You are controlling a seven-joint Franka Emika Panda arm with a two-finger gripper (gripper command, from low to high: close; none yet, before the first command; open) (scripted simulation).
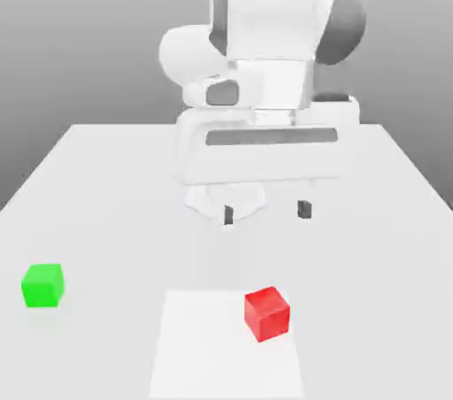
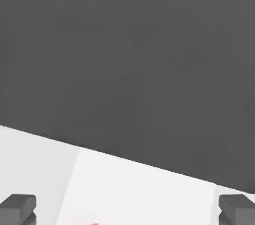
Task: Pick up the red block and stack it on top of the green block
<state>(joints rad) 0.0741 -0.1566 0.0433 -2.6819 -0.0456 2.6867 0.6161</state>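
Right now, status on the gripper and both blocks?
Gripper open, empty, above the table. Red block on the lighter patch, untouched. Green block apart, at exterior view's left. Nothing between them.

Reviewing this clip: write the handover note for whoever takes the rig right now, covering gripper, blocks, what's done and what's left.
Gripper: open, empty, hanging above the table, behind the blocks.
Red block: on the table, on the lighter square patch, toward the exterior view's right, untouched.
Green block: on the table at the exterior view's left, well apart from the red one, nothing on it.
Done: nothing yet.
Left: lower onto the red block, grasp, lift, carry it over and set it on the green block.
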